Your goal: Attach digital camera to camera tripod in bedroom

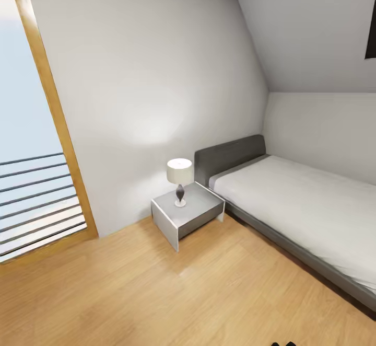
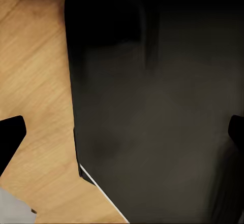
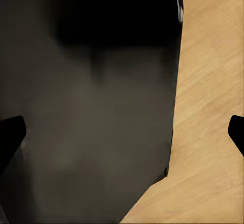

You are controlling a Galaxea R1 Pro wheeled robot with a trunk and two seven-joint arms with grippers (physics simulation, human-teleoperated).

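I face a corner of the bedroom, with sloped white walls and a light wooden floor (image 1: 130, 293). The digital camera and the camera tripod are out of view. In the left wrist view my left gripper (image 2: 122, 132) is open, its dark fingertips (image 2: 10, 137) wide apart over a black rounded part of my own body (image 2: 152, 107) and the floor. My right gripper (image 3: 122, 132) is likewise open above the same kind of black body panel (image 3: 91, 92), with nothing between its fingers.
A grey-framed white bed (image 1: 303, 205) runs along the right wall. A grey nightstand (image 1: 188, 215) with a small white table lamp (image 1: 179, 176) stands beside its headboard. A wood-framed window with a railing (image 1: 36, 205) is at the left. A dark skylight corner (image 1: 371, 32) is at upper right.
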